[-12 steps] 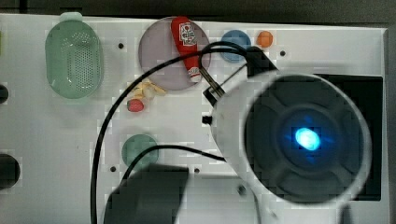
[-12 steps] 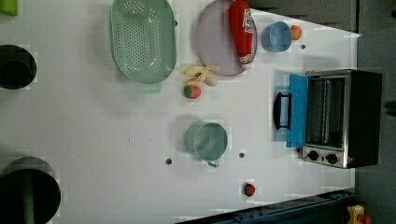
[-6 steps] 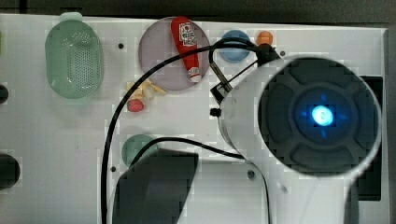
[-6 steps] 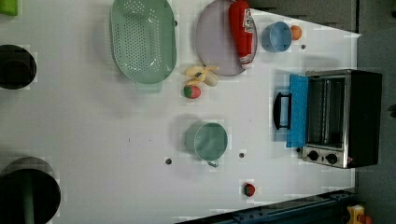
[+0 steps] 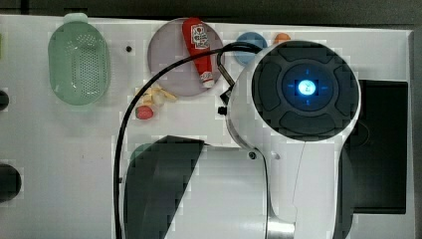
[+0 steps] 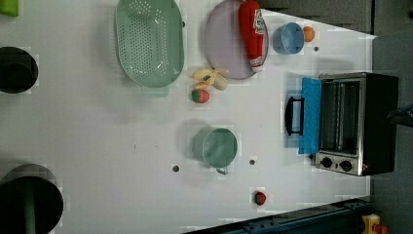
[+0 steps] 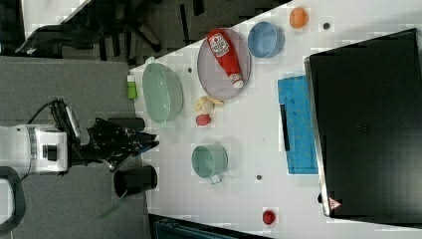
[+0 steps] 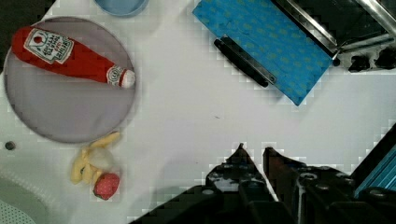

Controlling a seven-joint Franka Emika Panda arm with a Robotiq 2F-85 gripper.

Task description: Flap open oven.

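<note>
The oven point(image 6: 355, 122) stands at the left view's right edge of the white table, a black box with a silver front and small knobs. Its blue door point(image 6: 310, 114) is flapped down flat, the dark bar handle point(image 6: 293, 115) at its outer edge. In the wrist view the door point(image 8: 266, 46) and handle point(image 8: 243, 63) lie well apart from my gripper point(image 8: 254, 150). The fingers stand a narrow gap apart with nothing between them. In the right view the gripper point(image 7: 149, 142) hangs high, away from the oven point(image 7: 368, 124). My arm hides much of the oven point(image 5: 383, 144) in the top view.
A grey plate point(image 6: 226, 44) carries a ketchup bottle point(image 6: 252, 31). Near it are a blue bowl point(image 6: 287, 38), a green colander point(image 6: 148, 41), a green mug point(image 6: 218, 147), toy fruit point(image 6: 207, 83) and a small red ball point(image 6: 260, 198). Dark cups point(image 6: 17, 68) stand at the left view's left edge.
In the top view my arm's wrist has shifted to the left and up. The oven door lies flapped down throughout, and the table objects have not moved.
</note>
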